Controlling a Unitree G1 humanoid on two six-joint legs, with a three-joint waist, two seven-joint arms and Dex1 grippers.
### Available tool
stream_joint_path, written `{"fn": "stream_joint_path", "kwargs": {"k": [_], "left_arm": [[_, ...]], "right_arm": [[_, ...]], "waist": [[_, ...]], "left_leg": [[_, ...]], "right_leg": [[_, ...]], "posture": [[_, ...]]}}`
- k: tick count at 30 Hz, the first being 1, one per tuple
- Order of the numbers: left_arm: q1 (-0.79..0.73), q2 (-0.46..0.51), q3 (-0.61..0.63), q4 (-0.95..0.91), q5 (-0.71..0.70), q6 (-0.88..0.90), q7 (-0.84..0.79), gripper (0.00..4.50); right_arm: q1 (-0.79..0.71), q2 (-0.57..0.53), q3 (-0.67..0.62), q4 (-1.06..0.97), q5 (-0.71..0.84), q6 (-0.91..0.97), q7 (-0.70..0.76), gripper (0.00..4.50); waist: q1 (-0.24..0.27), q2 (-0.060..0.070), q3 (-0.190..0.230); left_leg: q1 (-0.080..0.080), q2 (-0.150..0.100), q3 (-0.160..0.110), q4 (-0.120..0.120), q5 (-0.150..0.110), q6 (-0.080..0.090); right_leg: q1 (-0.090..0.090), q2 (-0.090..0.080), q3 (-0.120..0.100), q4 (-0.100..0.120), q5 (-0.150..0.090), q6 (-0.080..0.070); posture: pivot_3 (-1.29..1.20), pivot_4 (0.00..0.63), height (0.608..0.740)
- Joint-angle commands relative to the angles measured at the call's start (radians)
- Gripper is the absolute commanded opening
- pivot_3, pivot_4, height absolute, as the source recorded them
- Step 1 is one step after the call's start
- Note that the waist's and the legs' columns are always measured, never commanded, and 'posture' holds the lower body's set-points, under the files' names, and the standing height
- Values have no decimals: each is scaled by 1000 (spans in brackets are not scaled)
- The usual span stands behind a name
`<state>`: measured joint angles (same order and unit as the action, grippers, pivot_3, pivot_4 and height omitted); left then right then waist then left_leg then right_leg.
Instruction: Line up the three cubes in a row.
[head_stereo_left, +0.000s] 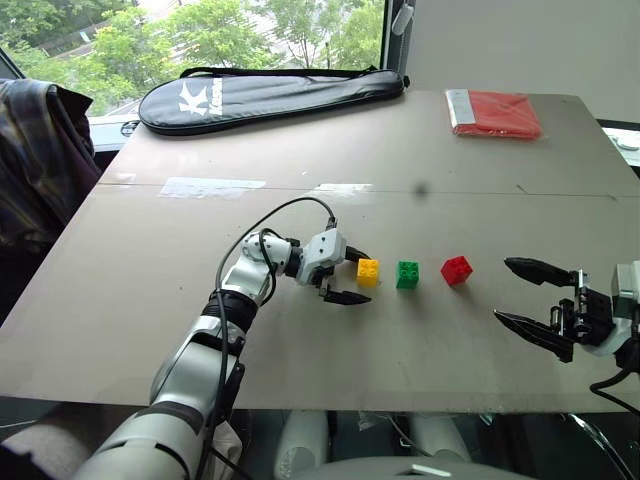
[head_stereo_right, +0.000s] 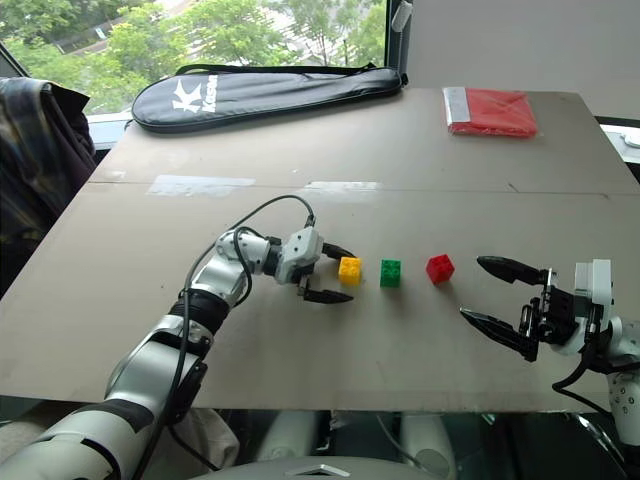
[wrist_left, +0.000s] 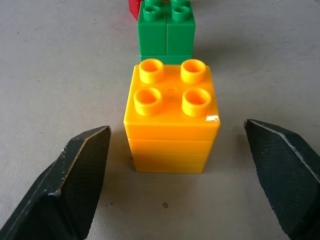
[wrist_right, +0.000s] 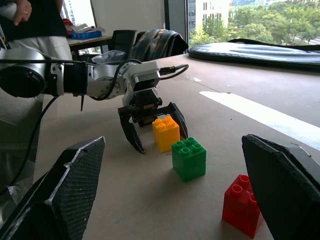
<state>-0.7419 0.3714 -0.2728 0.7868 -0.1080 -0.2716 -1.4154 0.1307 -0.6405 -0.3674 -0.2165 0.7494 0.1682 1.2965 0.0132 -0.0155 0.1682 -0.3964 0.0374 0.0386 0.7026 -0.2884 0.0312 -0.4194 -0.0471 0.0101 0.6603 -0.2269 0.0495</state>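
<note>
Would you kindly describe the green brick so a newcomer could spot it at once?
On the big brown table, three studded toy bricks sit in a short row near the middle. The green brick is the middle one, with the yellow brick on its left and the red brick on its right.

Three toy bricks sit on the table (head_stereo_left: 150, 300): one yellow brick (head_stereo_left: 368, 272), one green brick (head_stereo_left: 407, 274), one red brick (head_stereo_left: 456, 270); also one black racket bag (head_stereo_left: 270, 97), one red packet (head_stereo_left: 495, 113), two grippers
</note>
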Motion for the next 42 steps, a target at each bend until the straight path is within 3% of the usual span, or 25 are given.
{"fn": "stream_joint_path", "kwargs": {"k": [1, 8, 12, 17, 33, 36, 40, 42], "left_arm": [[40, 47, 31, -62, 1, 41, 17, 4411], [206, 161, 104, -494, -152, 288, -9, 4411], [342, 261, 180, -862, -288, 531, 57, 4411], [436, 340, 231, -1138, -370, 713, 160, 4411], [459, 411, 277, -1306, -459, 862, 294, 4411], [483, 426, 280, -1318, -464, 857, 297, 4500], [487, 436, 284, -1317, -472, 862, 301, 4500], [491, 443, 283, -1321, -472, 859, 299, 4500]], "right_arm": [[-11, -10, -2, 6, -21, -6, -27, 4500], [-16, 35, 48, 23, -167, -15, -210, 4500], [8, 127, 109, -27, -252, 23, -405, 4500], [5, 251, 183, -50, -347, 10, -605, 4500], [-58, 464, 273, -40, -519, -69, -920, 4500], [-52, 478, 281, -46, -523, -74, -939, 3265], [-31, 497, 322, -66, -524, -67, -943, 1301], [-13, 502, 339, -104, -533, -47, -962, 1325]], "waist": [[-3, 0, 0], [-20, 0, 0], [-21, 1, 1], [-19, 2, 2], [-25, 2, 2], [-25, 2, 3], [-25, 2, 3], [-26, 2, 3]], "left_leg": [[0, 0, 0, 0, 0, 0], [-2, 1, -5, -1, 0, 0], [-3, 3, -5, -2, 0, 0], [-2, 2, -4, -2, 0, 0], [-2, 1, -3, -2, 0, -1], [-2, 1, -3, -2, 0, -1], [-2, 1, -3, -2, 0, -1], [-2, 1, -3, -2, 0, -1]], "right_leg": [[0, 0, 0, 0, 0, 0], [-2, 0, 1, 1, 0, 0], [-3, 0, 0, 1, 0, 0], [-3, -2, 2, 1, 0, 0], [-4, 0, 3, 0, -1, 0], [-4, 0, 3, 1, -1, 0], [-5, 0, 3, 1, -1, 1], [-5, 0, 3, 1, -2, 3]], "posture": [[0, 150, 708], [0, 150, 708], [0, 150, 708], [0, 150, 708], [0, 150, 708], [0, 150, 708], [0, 150, 708], [0, 150, 708]]}}
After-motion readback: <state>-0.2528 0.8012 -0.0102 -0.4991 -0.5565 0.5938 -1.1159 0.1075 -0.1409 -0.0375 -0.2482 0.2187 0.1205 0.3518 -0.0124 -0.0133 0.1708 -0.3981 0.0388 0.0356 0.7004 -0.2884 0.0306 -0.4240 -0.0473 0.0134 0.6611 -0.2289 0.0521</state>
